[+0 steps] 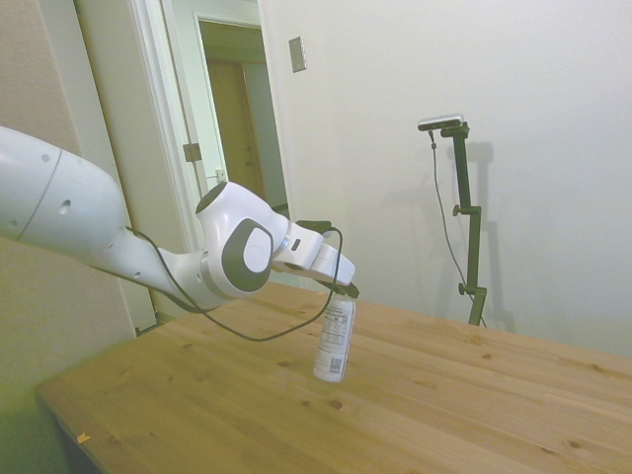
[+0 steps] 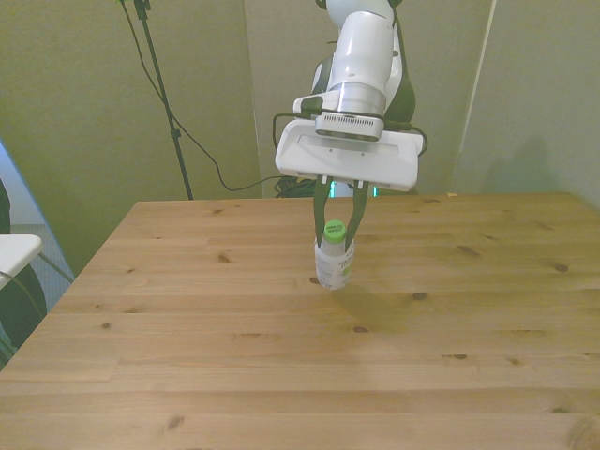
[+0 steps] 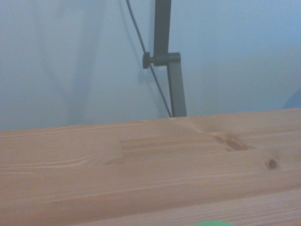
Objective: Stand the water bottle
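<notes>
The water bottle [image 1: 335,339] stands near the middle of the wooden table [image 1: 474,395], its base on the boards, leaning slightly off vertical, and the gripper [image 2: 337,233] grasps it at the neck.

The table is the largest thing in view: pale pine planks with dark knots and long straight grain, matte on top. The side view shows its full depth and the cream wall and open doorway behind; the front view shows its width, with the planks running across the picture.

The white Franka arm [image 1: 118,242] is smooth and rounded, with grey discs at its joints and a thin black cable looping below the wrist. Only the side view shows this bulk and the wrist tilted down toward the bottle. The front view instead shows the broad flat white gripper body and two slim dark fingers [image 2: 320,211] coming down either side of the cap, jaws closed on the bottle just beneath it.

The bottle is a small clear plastic cylinder with a white printed label. The side view shows the label's length and print but hides the cap behind the fingers; the front view shows the round green cap [image 2: 334,229] from above. The wrist view gives only close wood grain, a blurred wall with a dark stand and its cable, and a sliver of green [image 3: 214,223] at its edge.
</notes>
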Robot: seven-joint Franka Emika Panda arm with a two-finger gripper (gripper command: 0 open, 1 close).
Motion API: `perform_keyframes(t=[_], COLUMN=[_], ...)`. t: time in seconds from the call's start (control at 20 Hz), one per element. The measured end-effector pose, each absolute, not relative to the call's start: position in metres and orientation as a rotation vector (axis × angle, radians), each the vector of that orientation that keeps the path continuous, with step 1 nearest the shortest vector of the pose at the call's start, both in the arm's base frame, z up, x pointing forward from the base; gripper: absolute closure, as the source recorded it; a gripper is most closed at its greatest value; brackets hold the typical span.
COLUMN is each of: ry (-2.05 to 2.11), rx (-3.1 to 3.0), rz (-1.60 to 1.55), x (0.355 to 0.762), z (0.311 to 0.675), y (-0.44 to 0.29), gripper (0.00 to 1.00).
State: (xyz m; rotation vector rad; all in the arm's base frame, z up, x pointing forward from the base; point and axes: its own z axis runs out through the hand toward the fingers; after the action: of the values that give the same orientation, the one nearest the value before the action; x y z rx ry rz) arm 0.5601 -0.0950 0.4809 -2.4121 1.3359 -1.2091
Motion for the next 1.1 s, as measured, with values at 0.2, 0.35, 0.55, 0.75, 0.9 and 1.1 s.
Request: perform_keyframes(t=[0.2, 0.35, 0.55, 0.75, 0.9, 1.1], ry=[1.346, 1.341, 1.333, 1.347, 1.366, 1.379], rx=[-2.347, -2.291, -2.209, -2.152, -2.117, -2.066], rz=[-1.294, -1.364, -1.450, -1.512, -1.543, -1.604], x=[0.551, 0.551, 0.555, 0.567, 0.577, 0.590], z=[0.495, 0.504, 0.515, 0.506, 0.487, 0.464], y=[-0.084, -0.071, -0.055, -0.045, -0.041, -0.038], gripper=[1.00, 1.00, 1.00, 1.00, 1.00, 1.00])
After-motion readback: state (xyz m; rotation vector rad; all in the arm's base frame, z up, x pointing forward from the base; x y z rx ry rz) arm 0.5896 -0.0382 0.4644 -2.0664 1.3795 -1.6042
